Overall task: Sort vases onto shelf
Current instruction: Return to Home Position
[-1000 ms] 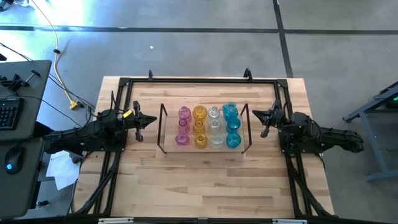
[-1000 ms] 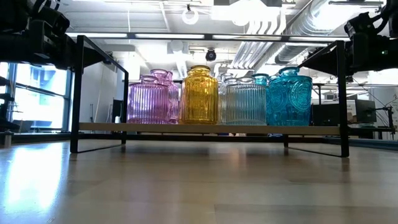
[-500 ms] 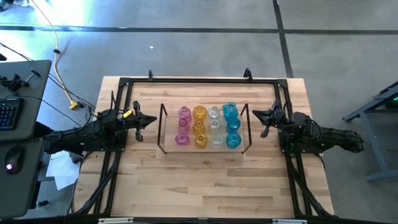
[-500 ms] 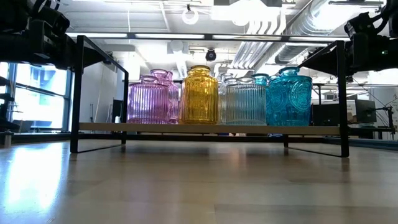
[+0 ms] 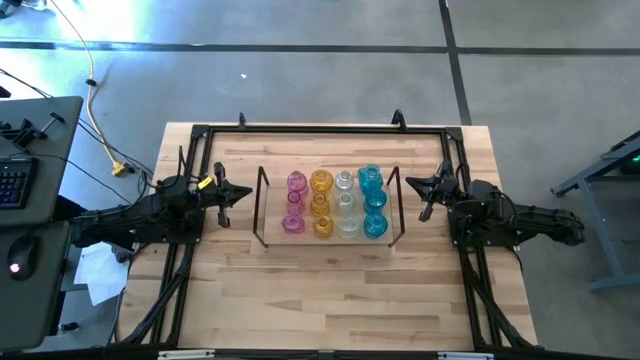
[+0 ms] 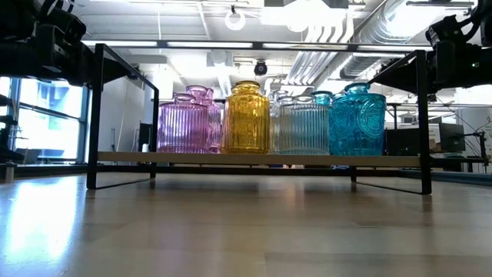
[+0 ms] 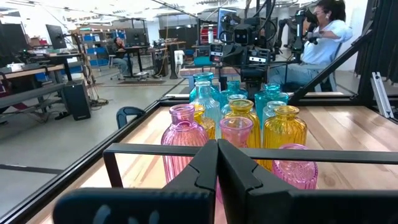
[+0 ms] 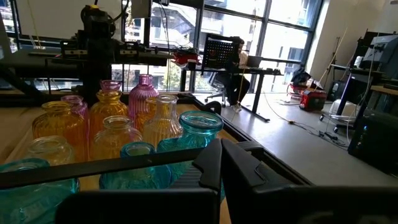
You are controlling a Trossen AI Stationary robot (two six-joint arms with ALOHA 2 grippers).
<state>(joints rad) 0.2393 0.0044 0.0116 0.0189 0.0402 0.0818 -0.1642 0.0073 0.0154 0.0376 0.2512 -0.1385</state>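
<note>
The vases stand on their bases on the shelf (image 5: 330, 238) in four colour rows: pink (image 5: 294, 203), amber (image 5: 321, 203), clear (image 5: 346, 203) and cyan-blue (image 5: 373, 203). In the low view the pink (image 6: 183, 123), amber (image 6: 246, 119), clear (image 6: 301, 127) and cyan-blue (image 6: 357, 121) front vases show side by side. My left gripper (image 5: 243, 194) is shut and hovers just left of the shelf's left wire frame. My right gripper (image 5: 410, 182) is shut and hovers just right of the right wire frame. Both touch nothing.
A black frame (image 5: 320, 130) runs round the wooden table (image 5: 330, 300). Bare wood lies in front of the shelf toward the near edge. A desk with keyboard and mouse (image 5: 20, 200) stands left of the table. People (image 7: 323, 37) sit in the room beyond.
</note>
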